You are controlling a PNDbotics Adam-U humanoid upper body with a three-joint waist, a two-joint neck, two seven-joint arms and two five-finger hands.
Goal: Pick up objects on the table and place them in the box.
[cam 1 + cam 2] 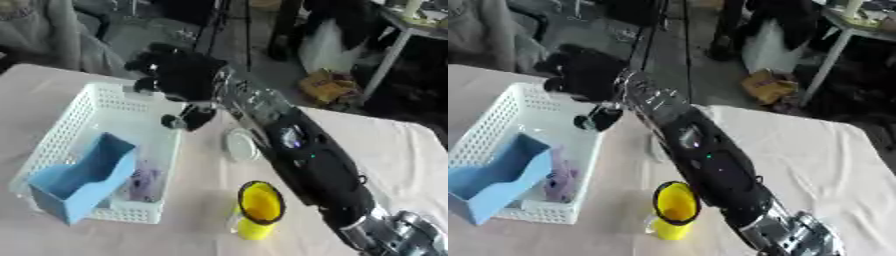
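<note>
My right arm crosses the table from the lower right, and its black hand (179,75) hovers over the far right corner of the white mesh basket (66,125). A dark rounded part (188,119) hangs below the hand at the basket's rim; I cannot tell whether it belongs to the hand or is a held thing. In the basket lie a light blue open box (83,177) and a small purple thing (144,182). A yellow cup (258,210) stands upright on the table, right of the basket. A round clear lid (241,144) lies beside the arm. My left hand does not show.
The table wears a pale cloth (815,160), with bare cloth to the right of the arm. Beyond the far edge are a floor, dark furniture legs and a yellow-brown bag (328,87).
</note>
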